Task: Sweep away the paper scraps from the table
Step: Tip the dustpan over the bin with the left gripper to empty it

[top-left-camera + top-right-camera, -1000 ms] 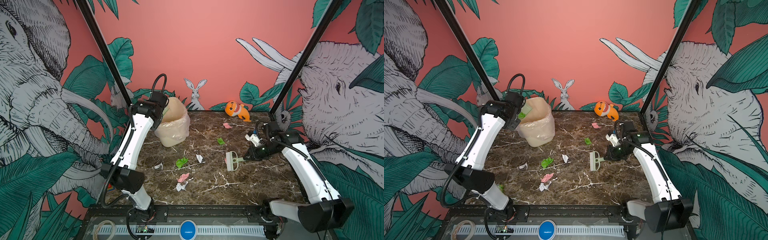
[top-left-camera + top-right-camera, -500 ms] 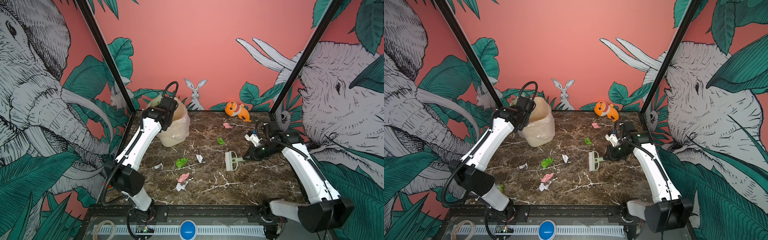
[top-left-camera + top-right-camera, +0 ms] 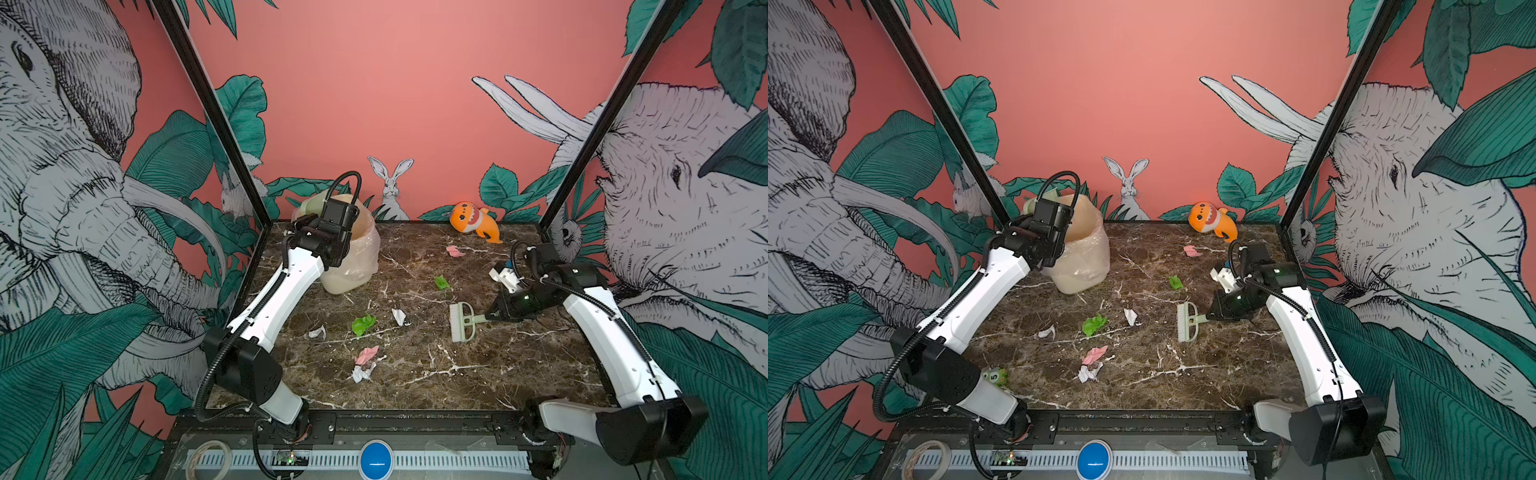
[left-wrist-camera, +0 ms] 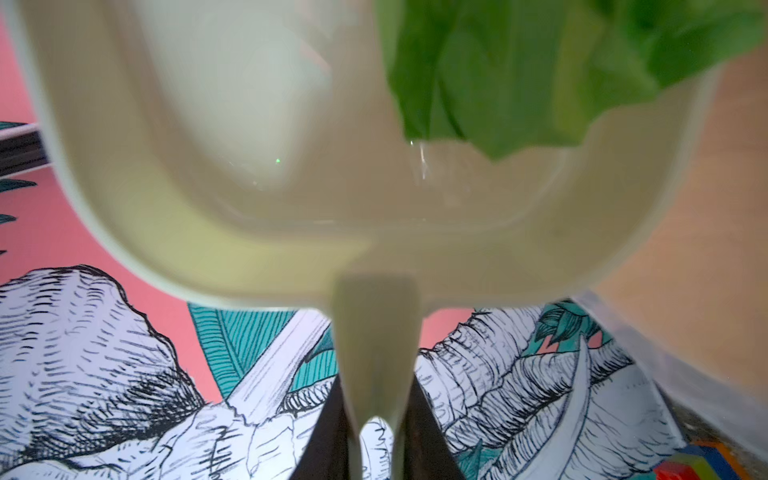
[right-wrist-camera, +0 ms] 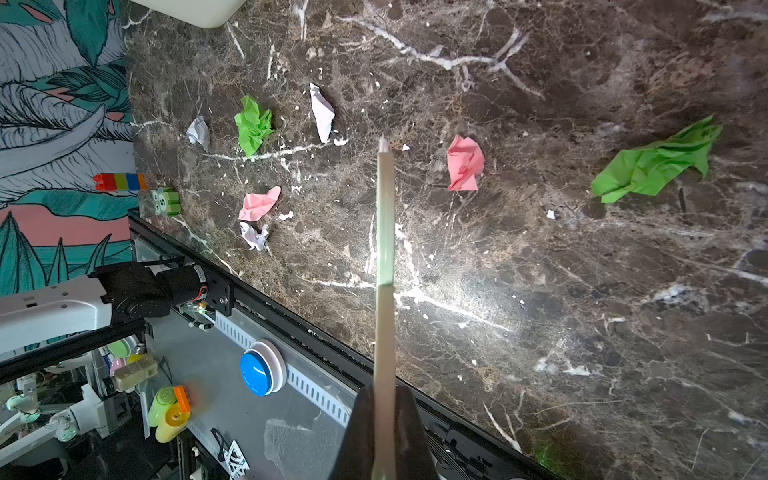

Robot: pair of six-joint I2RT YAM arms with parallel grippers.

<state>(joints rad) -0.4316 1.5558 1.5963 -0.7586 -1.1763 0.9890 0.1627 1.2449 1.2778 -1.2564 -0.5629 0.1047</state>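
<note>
One square dark brown marble-patterned table with white veins and a black frame fills the lower part of both top views. At its far left corner stands a translucent cream plastic bin lined with a clear bag, upright, mouth upward.

The left gripper is raised at the bin's rim, jaws drawn close on the slim handle of a pale green plastic dustpan. In both top views the wrist hides those jaws, and only an edge of the dustpan shows past it, above the bin's mouth. One bright green crumpled scrap lies inside the pan, blurred.

The right gripper sits low at the right side of the table, jaws clamped tight on the handle of a pale green hand brush. The brush head points toward the table's middle and lies close to the marble; whether it touches cannot be told.

An orange plush shark lies against the back wall, well apart from both arms.

Nine paper scraps remain on the table, in green, pink and white, all loose:
- a pink one is near the shark;
- a green one is just in front of that;
- five are clustered left of the brush, between it and the left arm;
- a pink one and a green one are under the brush and the right gripper.
</note>
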